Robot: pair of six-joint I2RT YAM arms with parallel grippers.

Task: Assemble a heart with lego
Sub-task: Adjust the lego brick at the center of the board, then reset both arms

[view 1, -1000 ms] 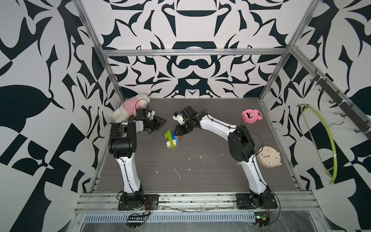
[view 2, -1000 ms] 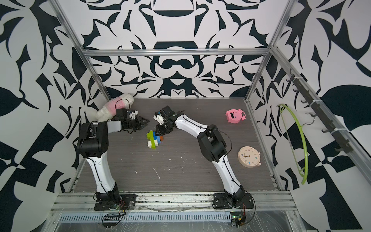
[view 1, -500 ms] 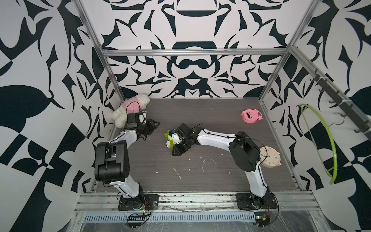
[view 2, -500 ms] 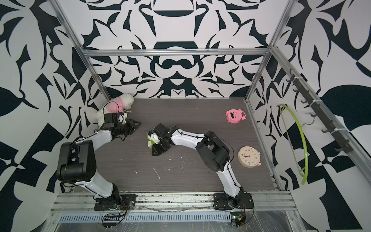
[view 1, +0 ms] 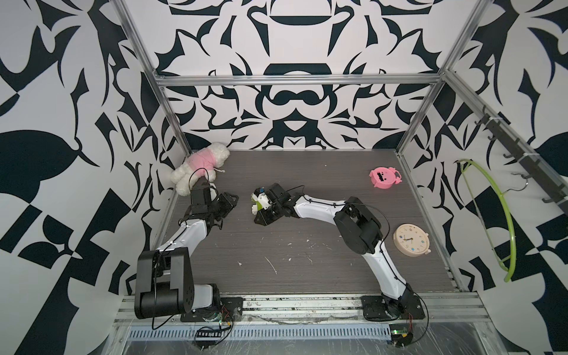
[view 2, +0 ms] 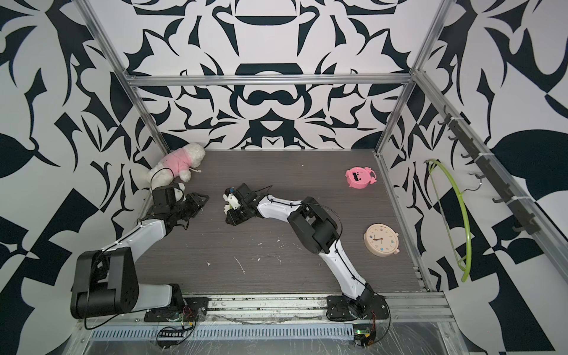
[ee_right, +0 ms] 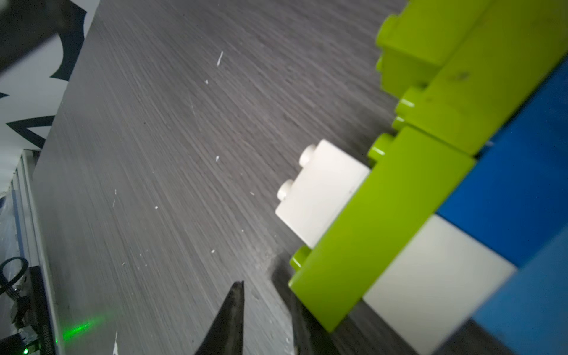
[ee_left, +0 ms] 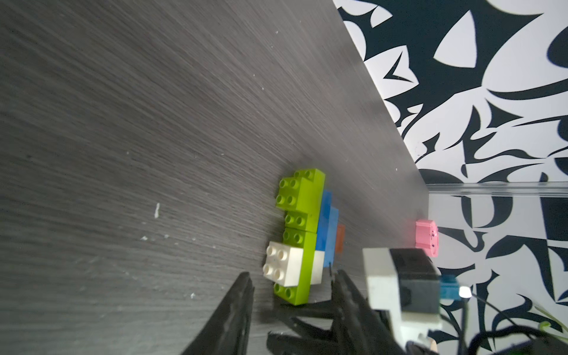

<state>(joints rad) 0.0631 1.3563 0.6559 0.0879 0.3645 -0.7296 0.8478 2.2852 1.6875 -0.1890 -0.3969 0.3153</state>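
bright, even light above; soft focus at the wrists

both top views were bright and evenly lit, with only faint, soft shadows on the dark table (view 1: 307, 246). the frame rails (view 1: 295, 80) bowed toward the picture edges. the left wrist view held the heart (ee_left: 299, 233) fairly sharp, its shadow short beside it, while the table's far edge smeared and the pink toy (ee_left: 425, 238) beyond was hazy. in the right wrist view the heart (ee_right: 430, 184) loomed close and soft, blurred most at the picture's edge, and a green glow (ee_right: 78, 327) shone on the table.
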